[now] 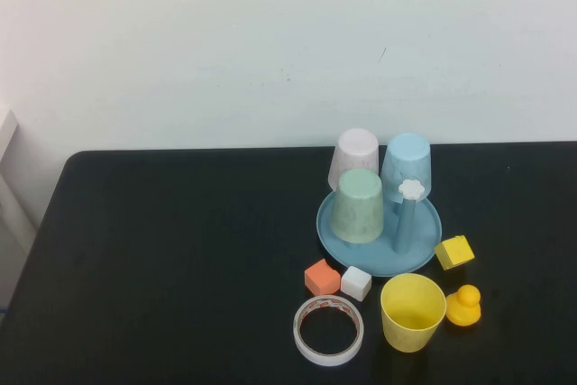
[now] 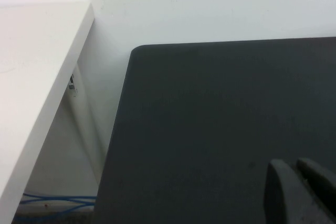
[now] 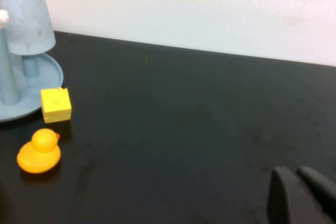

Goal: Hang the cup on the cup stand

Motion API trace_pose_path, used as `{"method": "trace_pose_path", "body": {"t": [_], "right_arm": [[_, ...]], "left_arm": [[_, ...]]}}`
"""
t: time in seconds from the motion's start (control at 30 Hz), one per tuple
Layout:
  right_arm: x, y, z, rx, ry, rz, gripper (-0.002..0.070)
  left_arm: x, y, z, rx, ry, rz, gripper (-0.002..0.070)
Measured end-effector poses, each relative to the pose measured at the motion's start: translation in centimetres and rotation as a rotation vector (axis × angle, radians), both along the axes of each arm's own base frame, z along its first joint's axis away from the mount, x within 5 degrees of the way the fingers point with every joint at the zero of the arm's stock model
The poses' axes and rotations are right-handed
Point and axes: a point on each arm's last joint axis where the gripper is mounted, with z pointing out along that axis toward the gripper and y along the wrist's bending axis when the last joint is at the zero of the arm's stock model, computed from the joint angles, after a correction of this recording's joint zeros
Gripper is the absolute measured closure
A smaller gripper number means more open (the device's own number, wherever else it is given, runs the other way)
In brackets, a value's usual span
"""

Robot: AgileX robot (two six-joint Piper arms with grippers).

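Cup (image 1: 413, 311): plain yellow plastic tumbler, tapered, upright, mouth up, on the black matte surface (image 1: 180, 250), just near of the cup stand (image 1: 379, 261); not yet hung. Stand: round light-blue tray; three pegs carry inverted cups, one flower-capped peg (image 1: 410, 190) free. Left claw (image 2: 302, 190): closed, empty, over bare surface at left. Right claw (image 3: 302, 195): closed, empty, right of the stand.

1. The stand (image 1: 380, 263) sits right of centre on the table (image 1: 180, 250), with three cups upturned on its pegs.
2. The cup (image 1: 413, 312) stands upright in front of the stand.
3. The duck (image 1: 464, 306) is just right of the cup.
4. The tape ring (image 1: 328, 330) lies to its left.
5. Two blocks (image 1: 338, 279) lie between ring and stand.
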Motion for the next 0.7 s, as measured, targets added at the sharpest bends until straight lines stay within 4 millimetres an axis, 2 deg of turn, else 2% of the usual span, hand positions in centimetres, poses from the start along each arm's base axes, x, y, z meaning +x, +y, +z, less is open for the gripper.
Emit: {"method": "trace_pose_path", "body": {"t": [0.1,0.2,0.23,0.3,0.37,0.43,0.57,0.63,0.7], "right_arm": [[0.0,0.0,0.0,0.0,0.0,0.0,0.0678],[0.0,0.0,0.0,0.014,0.0,0.001,0.0678],[0.0,0.1,0.0,0.054,-0.003,-0.001,0.0678],[0.0,0.4,0.0,0.131,-0.01,-0.001,0.0678],[0.1,0.7,0.0,0.258,-0.022,-0.001,0.0678],[0.1,1.2,0.1,0.441,-0.032,-0.005,0.0678],[0.1,2.4,0.2,0.924,-0.027,-0.018,0.0678],[0.1,2.8,0.4,1.052,-0.02,-0.013,0.0678],[0.1,2.9,0.5,1.092,-0.019,-0.01,0.0678]], "left_arm": [[0.0,0.0,0.0,-0.018,-0.001,0.0,0.0676],[0.0,-0.3,0.2,-0.161,-0.015,0.003,0.0676],[0.1,-0.7,0.4,-0.342,-0.03,0.008,0.0676],[0.1,-1.1,0.7,-0.556,-0.041,0.012,0.0676],[0.1,-1.4,1.0,-0.786,-0.047,0.01,0.0676],[0.1,-1.7,1.3,-0.935,-0.052,0.007,0.0676],[0.2,-1.6,1.6,-1.009,-0.077,0.013,0.0676],[0.2,-1.5,1.7,-1.017,-0.095,0.021,0.0676],[0.2,-1.4,1.9,-1.044,-0.107,0.025,0.0676]]}}
